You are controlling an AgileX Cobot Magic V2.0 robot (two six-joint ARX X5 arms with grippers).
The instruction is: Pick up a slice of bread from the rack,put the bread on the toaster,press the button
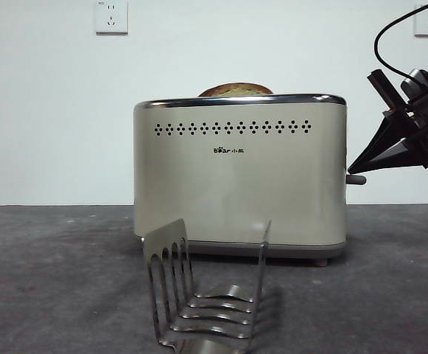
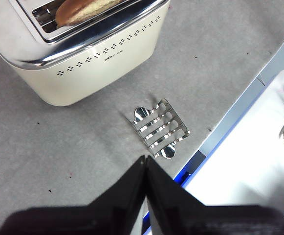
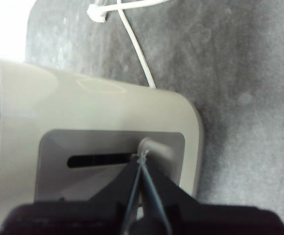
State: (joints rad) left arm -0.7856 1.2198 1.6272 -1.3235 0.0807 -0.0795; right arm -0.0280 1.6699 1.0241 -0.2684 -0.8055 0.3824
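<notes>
The cream toaster [image 1: 239, 173] stands mid-table with the slice of bread [image 1: 235, 90] sunk in its slot, only the rounded crust showing; the left wrist view shows the bread [image 2: 85, 7] in the slot too. The steel rack [image 1: 202, 295] stands empty in front of the toaster [image 2: 83, 63] and shows in the left wrist view [image 2: 160, 129]. My right gripper [image 1: 355, 168] is shut, its tips right at the grey button [image 1: 356, 179] on the toaster's narrow side; in its wrist view the tips [image 3: 142, 159] touch the button [image 3: 146, 145]. My left gripper [image 2: 145, 161] is shut and empty, above the table near the rack.
A white cable [image 3: 134, 46] with a plug lies on the grey table behind the toaster [image 3: 83, 122]. Two white wall sockets [image 1: 111, 16] sit high on the wall. The table's edge with a blue strip [image 2: 215, 147] runs near the rack.
</notes>
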